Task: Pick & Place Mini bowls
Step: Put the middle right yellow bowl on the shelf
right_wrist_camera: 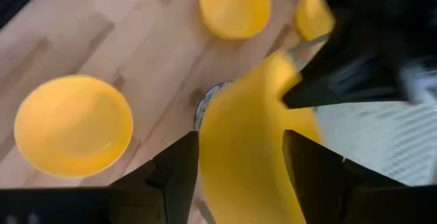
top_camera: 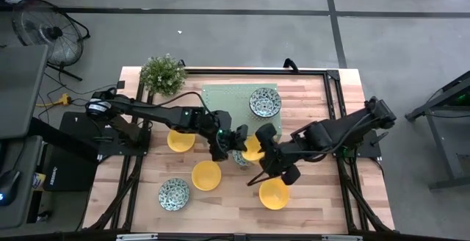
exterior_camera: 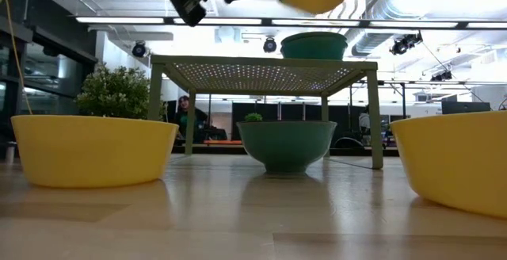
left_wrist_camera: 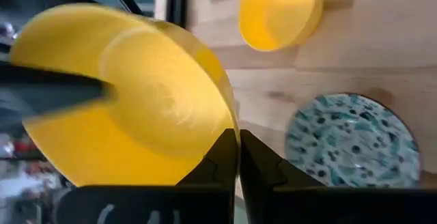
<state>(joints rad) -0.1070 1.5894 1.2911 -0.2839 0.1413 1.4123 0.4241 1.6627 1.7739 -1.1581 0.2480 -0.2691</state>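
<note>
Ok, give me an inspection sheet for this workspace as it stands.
Surface: wooden table, no spills seen.
Job's things: three yellow bowls on the table; held bowl, also yellow, up between the grippers. Patterned bowls: one on the stand, one on the left arm's side, one under the grippers.
Clutter: plant; stand.
Grippers: left gripper shut on the held bowl's rim; right gripper open, fingers either side of it.
Cables: yellow cable on the floor.
Surroundings: fan; person beyond the table.
</note>
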